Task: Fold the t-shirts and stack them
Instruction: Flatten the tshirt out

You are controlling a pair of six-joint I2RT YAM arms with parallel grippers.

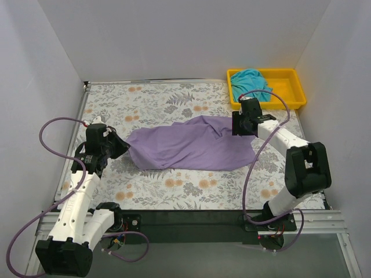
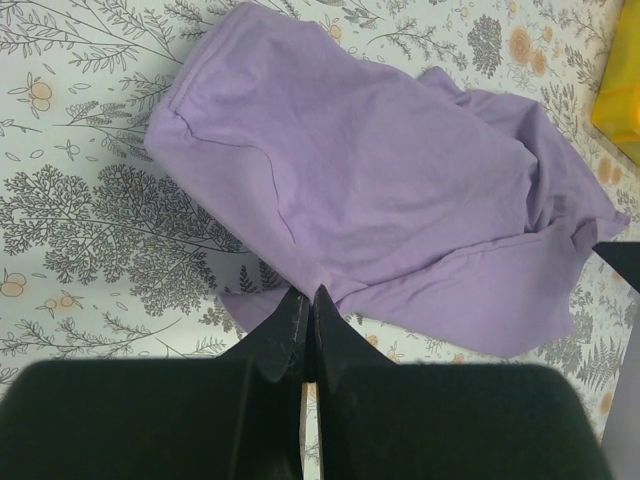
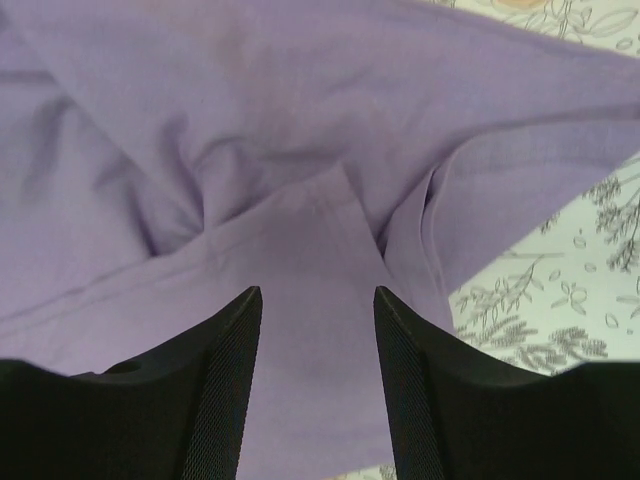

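Observation:
The lavender t-shirt [image 1: 194,143] lies crumpled and spread across the middle of the floral tablecloth; it also shows in the left wrist view [image 2: 380,180] and fills the right wrist view [image 3: 250,130]. My left gripper [image 1: 123,148] [image 2: 308,292] is shut, pinching the shirt's left edge. My right gripper [image 1: 240,130] [image 3: 317,292] is open and sits low over the shirt's right end, with the cloth still below its fingers. The teal t-shirt [image 1: 250,82] lies bunched in the yellow tray.
The yellow tray [image 1: 293,74] stands at the back right corner, just behind my right arm; its edge shows in the left wrist view [image 2: 622,90]. White walls close in the table on three sides.

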